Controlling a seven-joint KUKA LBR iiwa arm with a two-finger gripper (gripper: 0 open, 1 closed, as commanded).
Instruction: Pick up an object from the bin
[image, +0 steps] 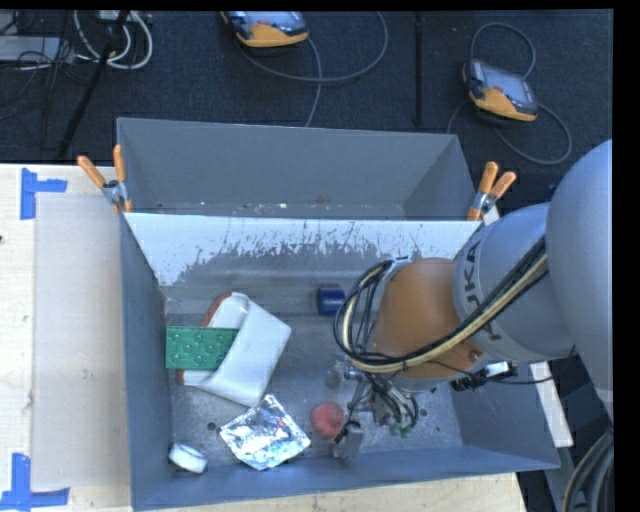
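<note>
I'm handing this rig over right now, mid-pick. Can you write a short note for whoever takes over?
Gripper: low in the grey metal bin, near right part, close beside a small red round ball. I see nothing in its hold.
Things: crumpled silver foil left of the ball; white folded packet and green studded flat plate at left; small blue cylinder towards the back; small white cap in the near left corner.
Done: nothing lifted yet.
Left: grip one thing, probably the ball, and lift it out.

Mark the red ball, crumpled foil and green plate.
red ball (325, 418): camera view, its exposed centre.
crumpled foil (263, 436): camera view, middle of the sheet.
green plate (198, 348): camera view, middle of its face.
</note>
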